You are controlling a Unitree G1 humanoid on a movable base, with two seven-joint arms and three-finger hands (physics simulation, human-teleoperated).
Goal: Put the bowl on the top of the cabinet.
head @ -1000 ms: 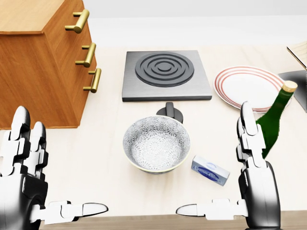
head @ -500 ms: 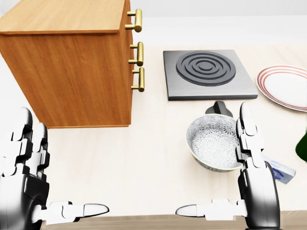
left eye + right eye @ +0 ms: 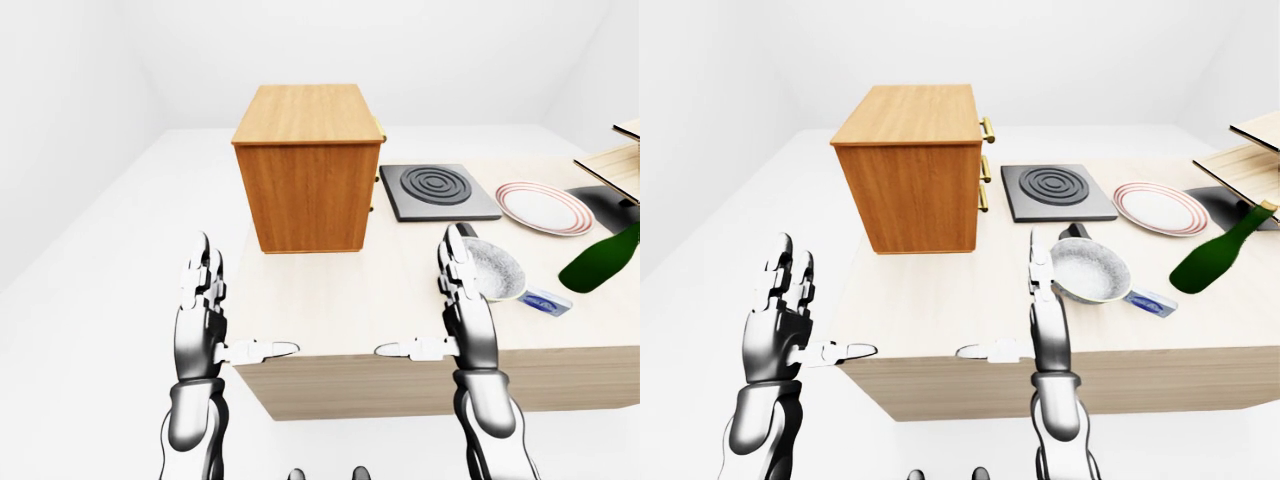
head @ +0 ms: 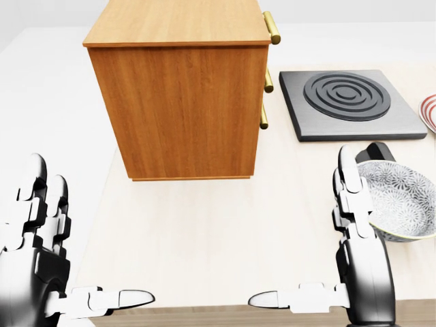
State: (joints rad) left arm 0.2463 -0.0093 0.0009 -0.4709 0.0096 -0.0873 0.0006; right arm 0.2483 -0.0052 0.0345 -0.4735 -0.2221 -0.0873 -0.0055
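Note:
A patterned grey bowl (image 4: 402, 197) sits on the pale table at the right edge of the head view. The wooden cabinet (image 4: 184, 109) stands at the top centre. Its flat top (image 4: 177, 20) is bare and its brass handles face right. My right hand (image 4: 303, 228) is open and upright, its fingers (image 4: 351, 191) just left of the bowl and overlapping its rim in the picture. No finger closes on the bowl. My left hand (image 4: 88, 231) is open at the lower left, over the table's left edge, holding nothing.
A dark burner plate (image 4: 351, 102) lies right of the cabinet, and a black knob (image 4: 378, 151) lies behind the bowl. A red-rimmed plate (image 3: 1155, 208), a tilted green bottle (image 3: 1215, 255), a small blue box (image 3: 1152, 303) and a wooden shelf (image 3: 1255, 140) are further right.
The whole picture has shifted right, so the camera has moved left. The cabinet now fills the centre and the bowl is at the right edge. Both hands keep their pose.

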